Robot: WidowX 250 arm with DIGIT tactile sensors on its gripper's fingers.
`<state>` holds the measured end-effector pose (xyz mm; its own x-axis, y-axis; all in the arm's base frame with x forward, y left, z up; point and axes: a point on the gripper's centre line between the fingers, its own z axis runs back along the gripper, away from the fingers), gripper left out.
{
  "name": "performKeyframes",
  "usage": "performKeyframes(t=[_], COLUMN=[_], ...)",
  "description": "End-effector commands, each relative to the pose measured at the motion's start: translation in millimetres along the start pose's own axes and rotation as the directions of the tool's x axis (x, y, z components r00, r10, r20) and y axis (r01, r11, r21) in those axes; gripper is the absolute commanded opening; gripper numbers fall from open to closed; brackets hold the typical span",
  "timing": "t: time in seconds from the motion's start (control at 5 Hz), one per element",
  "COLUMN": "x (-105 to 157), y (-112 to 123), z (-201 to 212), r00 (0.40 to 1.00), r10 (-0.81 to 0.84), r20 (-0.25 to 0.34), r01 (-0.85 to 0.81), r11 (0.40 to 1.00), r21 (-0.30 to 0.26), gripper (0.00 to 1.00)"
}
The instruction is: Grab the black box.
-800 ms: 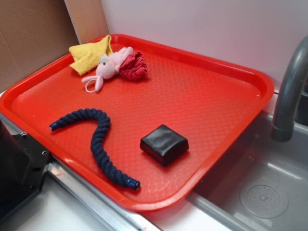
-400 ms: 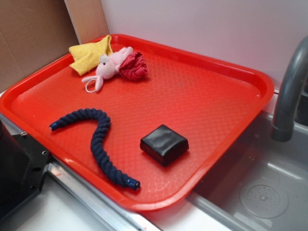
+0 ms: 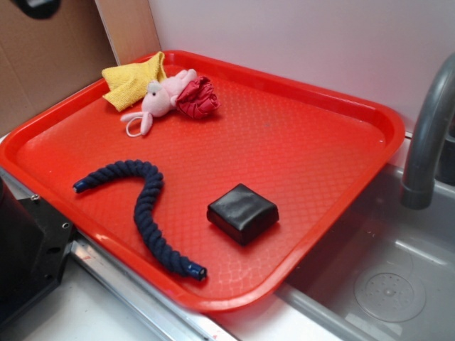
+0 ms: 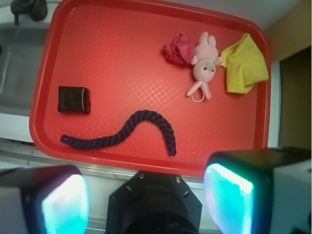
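The black box (image 3: 242, 212) is a small glossy square block lying flat on the red tray (image 3: 298, 142), near its front right edge. In the wrist view the black box (image 4: 73, 99) lies at the tray's left side, far below the camera. My gripper (image 4: 146, 195) hangs high above the tray's near edge, open, with nothing between its two lit fingers (image 4: 66, 202). In the exterior view only a dark bit of the gripper (image 3: 34, 6) shows at the top left corner, well away from the box.
A navy braided rope (image 3: 146, 206) curves left of the box. A pink plush toy (image 3: 160, 99), a red cloth (image 3: 199, 98) and a yellow cloth (image 3: 131, 82) sit at the tray's far corner. A grey faucet (image 3: 426, 135) and sink (image 3: 384, 284) are on the right.
A dark part of the gripper has come into the exterior view at the top left corner. Everything on the tray lies where it was.
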<state>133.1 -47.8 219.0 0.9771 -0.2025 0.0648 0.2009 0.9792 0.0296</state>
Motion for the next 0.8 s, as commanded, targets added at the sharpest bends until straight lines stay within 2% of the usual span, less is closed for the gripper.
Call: performKeyframes(t=[0.0, 0.2, 0.4, 0.6], x=[38.9, 63.0, 71.9, 78.3], y=[-33.6, -34.1, -36.4, -58.6], z=[-21.7, -36.1, -47.0, -56.2], r00=[0.970, 0.889, 0.748, 0.554], r10=[-0.226, -0.458, -0.659, -0.823], r20=[-0.094, 0.019, 0.082, 0.121], r01=[0.224, 0.458, 0.664, 0.831], r11=[0.974, 0.885, 0.742, 0.557], r21=[-0.024, -0.083, -0.091, -0.019], gripper=[1.00, 1.00, 1.00, 1.00])
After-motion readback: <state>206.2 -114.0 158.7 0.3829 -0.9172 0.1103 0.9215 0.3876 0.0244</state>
